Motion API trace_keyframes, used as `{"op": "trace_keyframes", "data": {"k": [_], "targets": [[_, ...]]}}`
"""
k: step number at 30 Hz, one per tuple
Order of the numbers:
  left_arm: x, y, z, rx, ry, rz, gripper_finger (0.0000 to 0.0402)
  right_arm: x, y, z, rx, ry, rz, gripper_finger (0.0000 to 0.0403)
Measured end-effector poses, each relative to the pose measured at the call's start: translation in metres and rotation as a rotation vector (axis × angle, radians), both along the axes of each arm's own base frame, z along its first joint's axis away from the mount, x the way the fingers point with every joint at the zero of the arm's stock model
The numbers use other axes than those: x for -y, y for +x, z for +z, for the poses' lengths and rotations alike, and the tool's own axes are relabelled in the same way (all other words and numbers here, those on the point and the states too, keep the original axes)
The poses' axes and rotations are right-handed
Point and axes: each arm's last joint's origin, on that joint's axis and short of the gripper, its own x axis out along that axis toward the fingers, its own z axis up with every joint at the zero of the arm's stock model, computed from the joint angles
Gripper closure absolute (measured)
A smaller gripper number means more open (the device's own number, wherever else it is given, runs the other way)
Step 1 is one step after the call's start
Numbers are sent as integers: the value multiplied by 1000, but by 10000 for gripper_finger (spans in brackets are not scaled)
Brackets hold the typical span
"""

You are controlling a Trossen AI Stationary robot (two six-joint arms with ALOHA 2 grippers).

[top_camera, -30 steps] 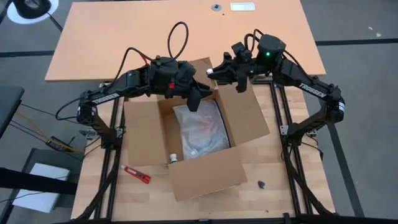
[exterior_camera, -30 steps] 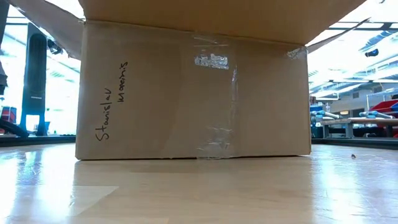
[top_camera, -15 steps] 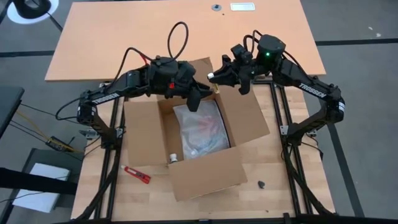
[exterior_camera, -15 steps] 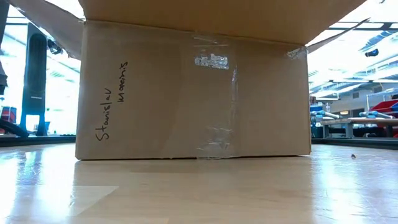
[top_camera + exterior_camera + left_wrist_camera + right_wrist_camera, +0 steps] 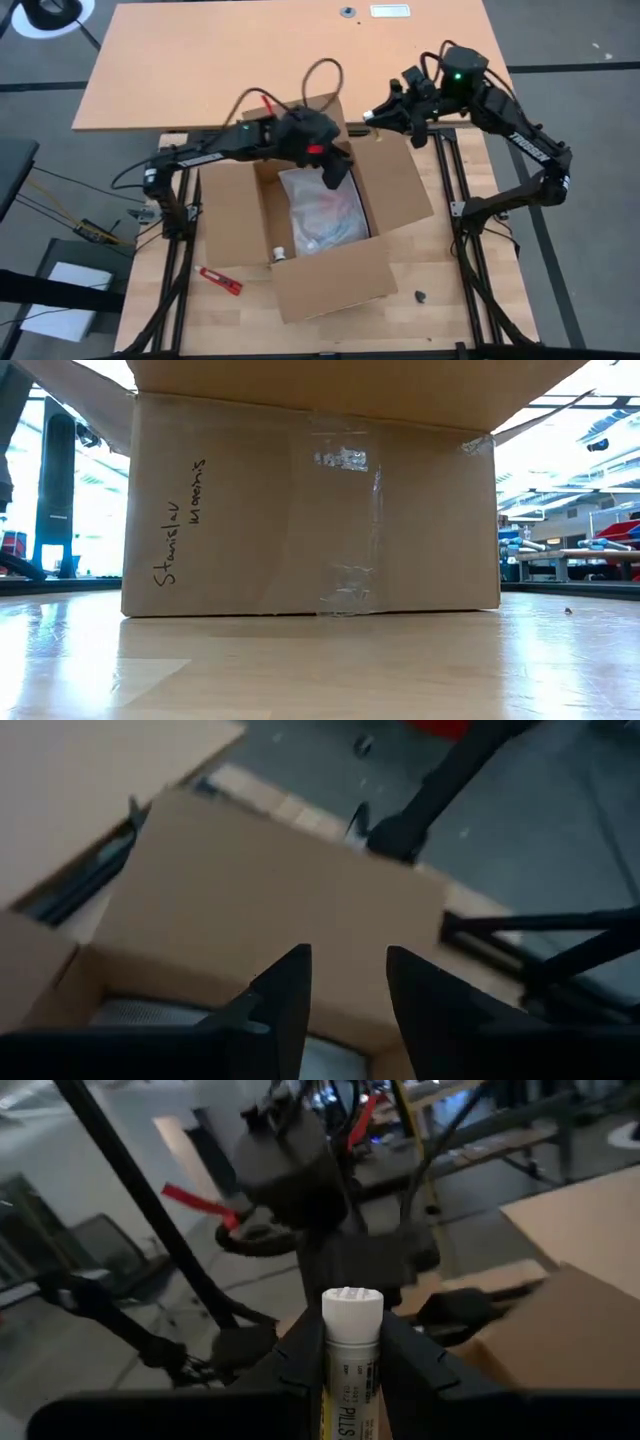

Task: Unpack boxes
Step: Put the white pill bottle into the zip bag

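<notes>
Gripping nothing, the left gripper (image 5: 336,176) hangs over the far inner edge of the plain brown corrugated cardboard carton (image 5: 330,285), its two dark fingers (image 5: 285,995) spread with an empty gap between them and pointing slantwise toward the right flap. That carton sits near the middle of the pale wooden table (image 5: 180,315), its four flaps folded outward; from table height its front wall shows a vertical strip of clear tape (image 5: 350,530) and handwriting in black marker (image 5: 180,520). Inside lie a crumpled clear plastic bag (image 5: 320,210) with something reddish in it and a small white-capped item (image 5: 279,255) at the near inner wall. The bag will likely be light, soft and slippery, so a pinch on a gathered fold near its top looks safer than a grab at its smooth middle; the carton itself is stiff but light and could slide if a flap is dragged. A small red and black tool (image 5: 220,281) lies on the table just beside the carton's left flap. Further right, the right gripper (image 5: 378,115) is raised beyond the carton's far right corner, pinching a slim pale bottle with a white ribbed cap (image 5: 350,1350) roughly level between its fingers. A small dark scrap (image 5: 421,296) rests on the table near the right front of the carton
</notes>
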Motion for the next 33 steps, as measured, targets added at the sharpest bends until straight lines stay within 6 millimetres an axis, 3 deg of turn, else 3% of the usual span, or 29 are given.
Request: {"op": "trace_keyframes", "data": {"k": [7, 11, 19, 24, 33], "targets": [[-2, 25, -61, -306, -42, 8, 257, 2, -16, -13, -146, -25, -46, 335], [1, 37, -86, -389, -55, -1, 257, 1, -22, -22, -229, -48, -44, 335], [1, 47, -108, -458, -31, -18, 257, 0, -26, -32, -339, -113, -71, 335], [0, 53, -145, -448, -63, 3, 257, 0, -27, -34, -353, -135, -61, 335], [11, 67, -203, -158, -121, -117, 257, -1, -28, -34, -354, -148, -56, 335]]}}
